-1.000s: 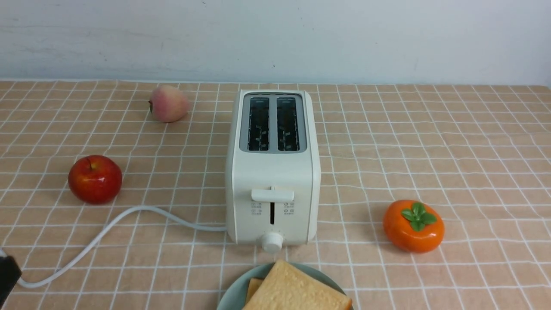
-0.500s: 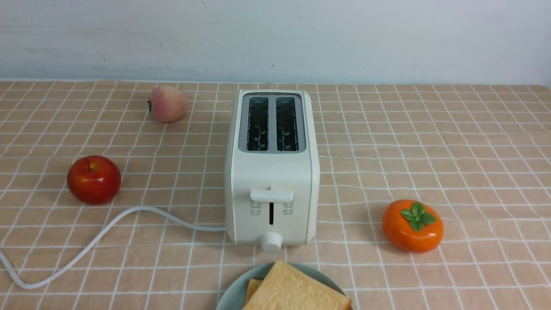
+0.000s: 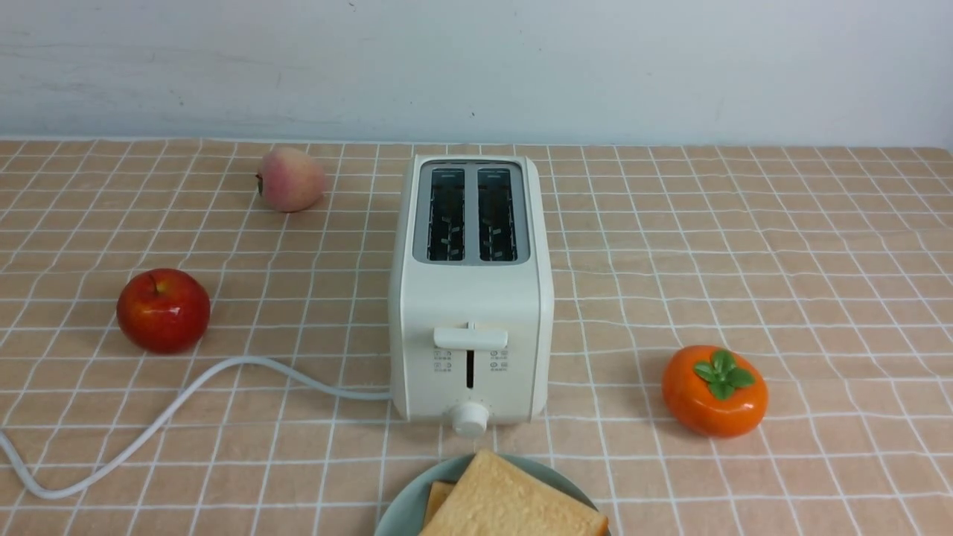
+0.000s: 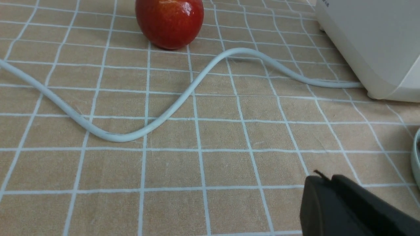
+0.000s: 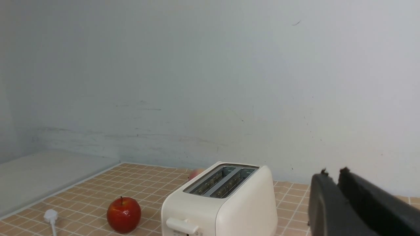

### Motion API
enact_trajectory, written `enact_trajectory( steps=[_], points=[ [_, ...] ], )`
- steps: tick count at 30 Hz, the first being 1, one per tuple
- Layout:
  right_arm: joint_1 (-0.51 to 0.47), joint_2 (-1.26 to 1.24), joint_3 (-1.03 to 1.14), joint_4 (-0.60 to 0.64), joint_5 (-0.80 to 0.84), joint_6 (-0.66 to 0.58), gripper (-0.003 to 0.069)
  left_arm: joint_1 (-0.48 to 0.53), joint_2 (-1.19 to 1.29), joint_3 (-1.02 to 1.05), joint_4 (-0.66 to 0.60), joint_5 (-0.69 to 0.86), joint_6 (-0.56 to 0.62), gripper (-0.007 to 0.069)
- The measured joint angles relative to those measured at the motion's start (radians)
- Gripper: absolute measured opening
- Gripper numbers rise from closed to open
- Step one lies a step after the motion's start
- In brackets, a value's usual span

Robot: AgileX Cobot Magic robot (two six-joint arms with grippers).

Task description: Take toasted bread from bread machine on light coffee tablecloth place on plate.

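Toast (image 3: 514,499) sits on the plate (image 3: 406,510) at the near edge of the front view, two slices overlapping, the larger one on top, and both run off the bottom of the frame. Just behind the plate stands the bread machine (image 3: 470,298), both slots dark with no bread in them, lever and round knob facing us. Its white cord (image 3: 186,391) snakes off to the left across the light coffee tablecloth (image 3: 819,260). A red apple (image 3: 163,310) sits left of the toaster, a pinkish peach (image 3: 291,179) lies farther back on that side, and an orange persimmon (image 3: 715,389) rests off to the right. No arm shows in this view.

Over to the left wrist view: the left gripper (image 4: 323,178) hangs over bare checked cloth, its black fingers pressed together, nothing between them. The cord curves ahead of it, the apple beyond that, with a corner of the toaster and a sliver of plate rim (image 4: 416,157) at the edge.

Now the right wrist view: the right gripper (image 5: 333,172) is raised and aimed mostly at the pale wall, its fingertips showing a narrow gap and holding nothing. Below it are the toaster with its bare slots, the apple, a bit of the peach and the cord's plug (image 5: 51,216).
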Motion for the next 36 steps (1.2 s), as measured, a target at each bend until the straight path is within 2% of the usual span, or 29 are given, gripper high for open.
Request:
enact_trajectory(
  steps=[22,24,25,31,36],
  points=[
    [0.0,0.0,0.0,0.008,-0.023,0.0,0.0074,-0.001,0.0,0.0,0.0,0.0,0.0,0.0038],
    [0.0,0.0,0.0,0.034,-0.032,0.0,0.0076,-0.001,0.0,0.0,0.0,0.0,0.0,0.0038],
    [0.0,0.0,0.0,0.086,-0.04,-0.013,0.0078,-0.001,0.0,0.0,0.0,0.0,0.0,0.0038],
    [0.0,-0.001,0.02,0.26,-0.049,-0.155,0.0086,-0.001,0.0,0.0,0.0,0.001,0.0,0.0039],
    [0.0,-0.001,0.071,0.303,-0.055,-0.221,0.0093,-0.001,0.0,0.0,0.0,0.001,0.0,0.0049]
  ],
)
